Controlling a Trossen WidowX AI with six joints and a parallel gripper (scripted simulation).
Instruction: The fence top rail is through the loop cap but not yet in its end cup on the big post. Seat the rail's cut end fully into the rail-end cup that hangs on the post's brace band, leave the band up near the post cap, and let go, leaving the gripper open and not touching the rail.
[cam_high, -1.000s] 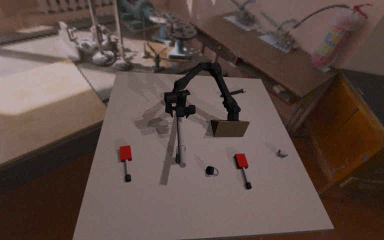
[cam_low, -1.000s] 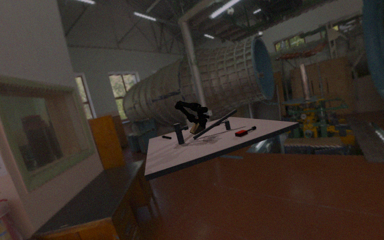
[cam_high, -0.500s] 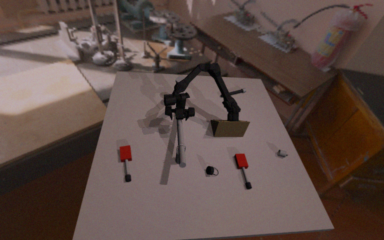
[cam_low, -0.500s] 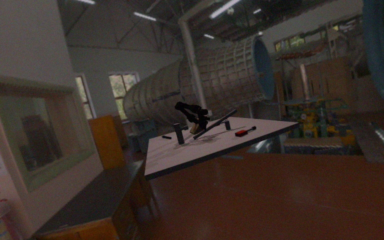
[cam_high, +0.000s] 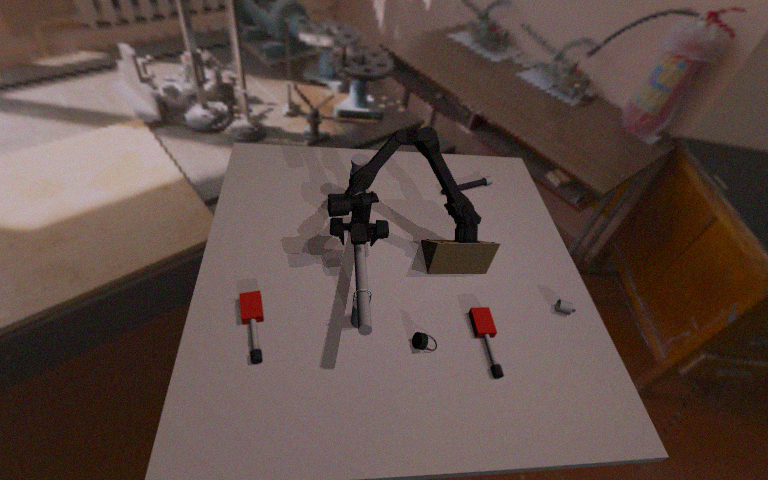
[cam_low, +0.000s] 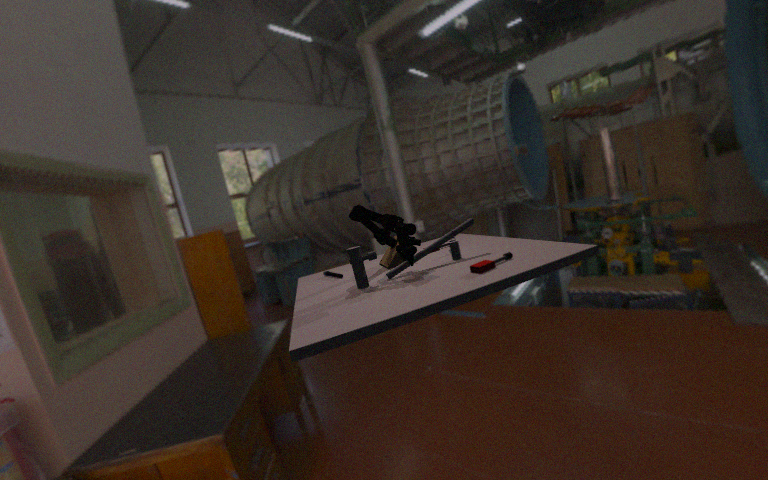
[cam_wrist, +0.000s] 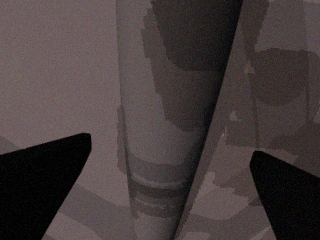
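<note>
The grey top rail slants up from near the table, through the thin loop cap on the small post. The dark big post stands to the left in the exterior view, with the rail-end cup sticking out near its top. The rail's low end stops short of the cup, with a gap between them. My gripper is open and straddles the rail near its low end. In the wrist view both fingers stand clear of the rail.
Two red-headed tools lie on the white table. A black cap with a ring and a small grey cylinder lie near them. A dark rod lies at the back. The arm's tan base block stands right of the rail.
</note>
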